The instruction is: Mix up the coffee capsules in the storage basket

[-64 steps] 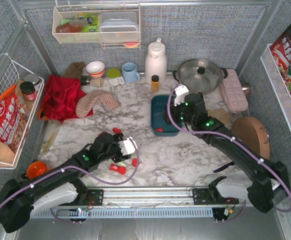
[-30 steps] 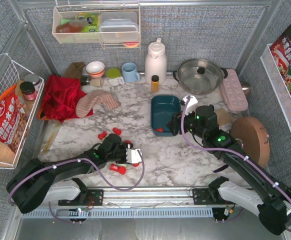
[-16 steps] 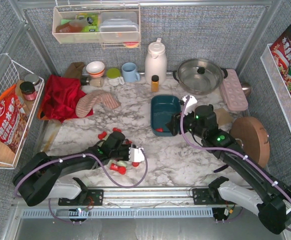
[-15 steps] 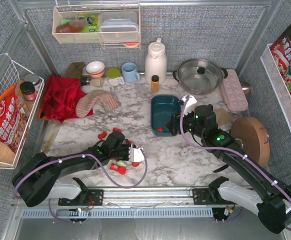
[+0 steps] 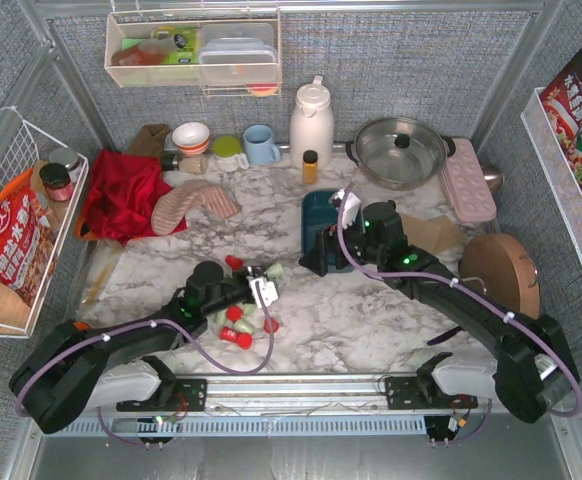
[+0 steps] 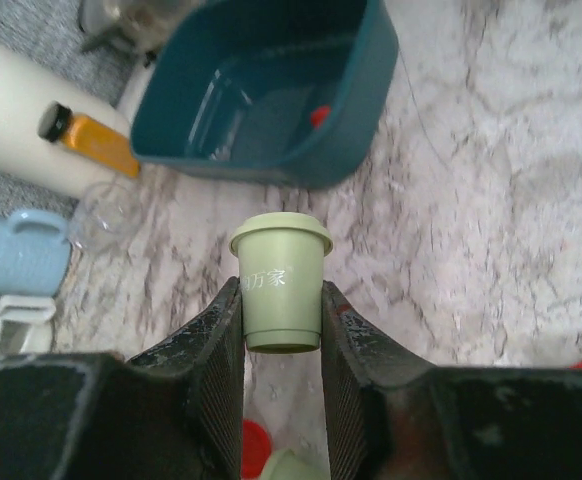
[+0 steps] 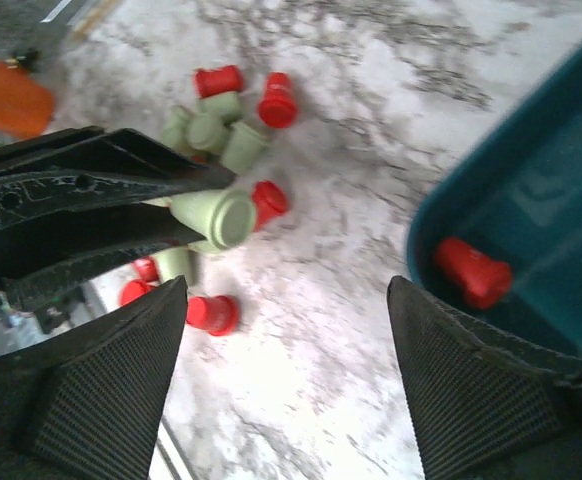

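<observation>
My left gripper (image 5: 267,278) is shut on a pale green coffee capsule (image 6: 281,285), held lying on its side above the marble. The teal storage basket (image 6: 341,150) lies just beyond it, with one red capsule (image 6: 319,116) inside. Several red and green capsules (image 5: 236,325) lie loose on the marble under and near the left arm. My right gripper (image 5: 316,262) hangs open at the basket's (image 5: 318,215) near-left corner with nothing between its fingers. In the right wrist view the basket (image 7: 561,150) and its red capsule (image 7: 471,272) are at the right, and the loose capsules (image 7: 226,120) at the upper left.
A white thermos (image 5: 311,120), an orange bottle (image 5: 311,165), a blue mug (image 5: 261,145) and a steel pot (image 5: 401,150) stand behind the basket. A red cloth (image 5: 121,195) and mitten (image 5: 191,205) lie at back left. A wooden board (image 5: 501,270) is at right.
The left gripper closed on a green capsule in the pile and lifted it toward the basket. The right arm swung left across the basket and its jaws opened wider.
</observation>
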